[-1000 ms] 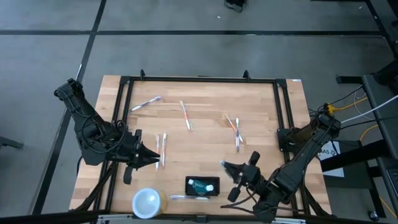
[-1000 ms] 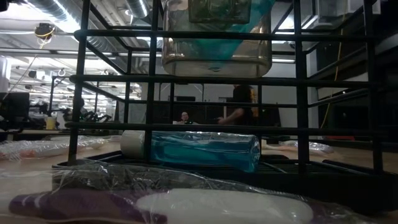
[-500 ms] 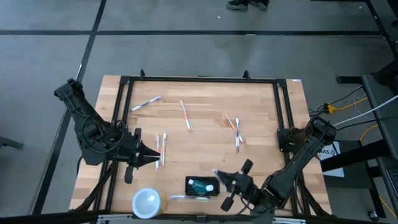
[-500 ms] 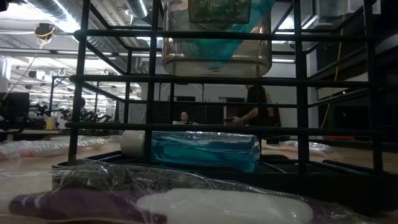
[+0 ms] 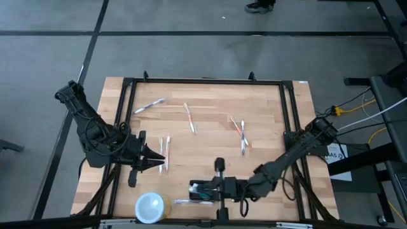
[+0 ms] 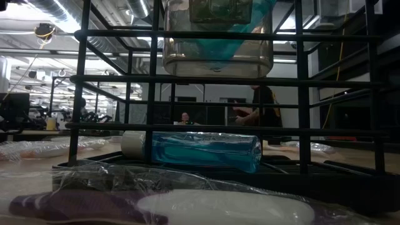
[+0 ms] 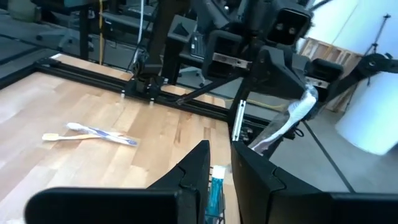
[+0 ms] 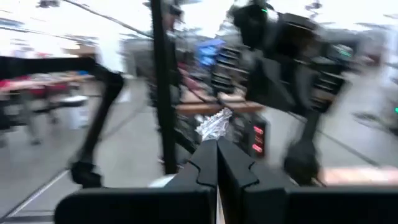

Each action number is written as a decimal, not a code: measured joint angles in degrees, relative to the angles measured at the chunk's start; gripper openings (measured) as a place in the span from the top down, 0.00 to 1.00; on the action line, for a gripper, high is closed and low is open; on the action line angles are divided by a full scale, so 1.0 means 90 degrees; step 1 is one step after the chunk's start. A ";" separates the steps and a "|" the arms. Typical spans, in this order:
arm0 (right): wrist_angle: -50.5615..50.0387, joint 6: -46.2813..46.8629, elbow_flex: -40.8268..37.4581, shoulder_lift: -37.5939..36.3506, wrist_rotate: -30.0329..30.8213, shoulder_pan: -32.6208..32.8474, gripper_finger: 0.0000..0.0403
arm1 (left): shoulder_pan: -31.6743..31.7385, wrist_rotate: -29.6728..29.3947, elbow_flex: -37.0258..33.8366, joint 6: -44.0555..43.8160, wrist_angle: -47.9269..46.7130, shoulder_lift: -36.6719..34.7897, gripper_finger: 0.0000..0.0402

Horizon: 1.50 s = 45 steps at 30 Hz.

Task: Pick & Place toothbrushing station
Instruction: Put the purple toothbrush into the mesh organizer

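Note:
The black holder box [image 5: 194,185] stands near the table's near edge, with a teal tube in it; in the low view it fills the picture as black bars [image 6: 153,94]. My right gripper [image 5: 208,188] is over the holder, reaching in from the table's right, shut on a plastic-wrapped item [image 7: 292,118]. My left gripper [image 5: 159,163] waits high above two wrapped toothbrushes [image 5: 165,152] lying side by side on the table. Its fingers [image 7: 202,165] are a little apart. A blue strip shows in the gap; I cannot tell whether they touch it. My right gripper pinches the wrapped item between its two shut fingers. The crimped end of the wrapper [image 8: 214,124] sticks out past the fingertips. In the left wrist view the wrapper [image 7: 283,127] slants down below the gripper, clear of the table. The fingers point toward the table's left.
A round yellow cup with a white top [image 5: 151,207] stands left of the holder. A wrapped toothbrush [image 5: 191,201] lies along the holder's near side. More toothbrushes lie at the back left [image 5: 149,105], the middle [image 5: 189,118] and the right [image 5: 240,133]. A black frame [image 5: 203,81] rings the table.
My right gripper has swung toward the table's left, from the holder's right side to over the holder, turning about its own axis, and has carried the wrapped item along. A person in the room behind has walked to the right.

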 joint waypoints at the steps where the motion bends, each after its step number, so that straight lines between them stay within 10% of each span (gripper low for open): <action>1: 0.0110 0.0006 -0.0051 0.0016 -0.0289 -0.0088 1.00 | -0.0002 0.0045 0.0000 0.0036 -0.0004 0.0000 0.85; 7: 0.2260 0.0158 -0.1051 0.0026 -0.2053 -0.0502 1.00 | 0.0001 0.0301 0.0000 -0.0055 -0.0355 0.0000 0.85; 26: 0.4370 0.0750 -0.2286 0.0080 -0.3425 -0.1243 1.00 | 0.0009 0.0234 0.0000 -0.0453 -0.0752 0.0000 0.85; 45: 0.6143 0.0660 -0.4097 -0.0275 -0.2334 -0.1140 1.00 | -0.0094 0.0240 -0.0001 -0.0631 -0.0925 0.0000 0.85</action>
